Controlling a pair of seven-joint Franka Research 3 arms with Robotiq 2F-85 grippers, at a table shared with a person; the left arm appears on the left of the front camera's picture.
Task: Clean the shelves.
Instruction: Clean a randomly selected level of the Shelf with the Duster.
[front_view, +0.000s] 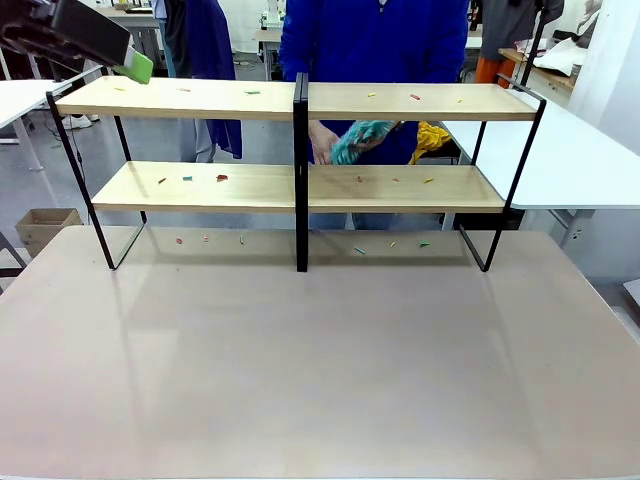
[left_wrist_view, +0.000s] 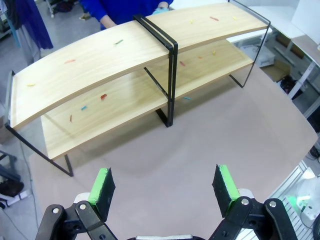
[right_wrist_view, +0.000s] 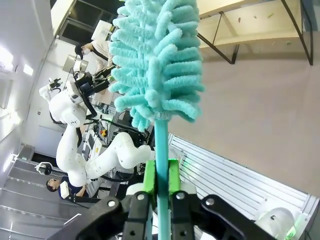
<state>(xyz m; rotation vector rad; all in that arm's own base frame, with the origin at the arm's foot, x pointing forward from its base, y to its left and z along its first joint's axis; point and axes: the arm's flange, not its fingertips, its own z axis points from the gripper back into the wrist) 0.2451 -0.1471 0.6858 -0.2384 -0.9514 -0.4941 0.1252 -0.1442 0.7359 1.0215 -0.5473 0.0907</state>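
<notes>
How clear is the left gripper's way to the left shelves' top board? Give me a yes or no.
Probably yes. The left gripper is open, and in its wrist view bare table alone lies between it and the left shelves' top board. The front view puts it just beside that board's left end.

Two sets of shelves with two boards each; one teal chenille duster; one teal fluffy bundle; roughly eighteen coloured scraps.

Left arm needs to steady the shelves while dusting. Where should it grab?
On the left shelves, probably the top board's left end, approached from the left with the open left gripper pinching above and below: that board is thin, flat and nearest it.
</notes>
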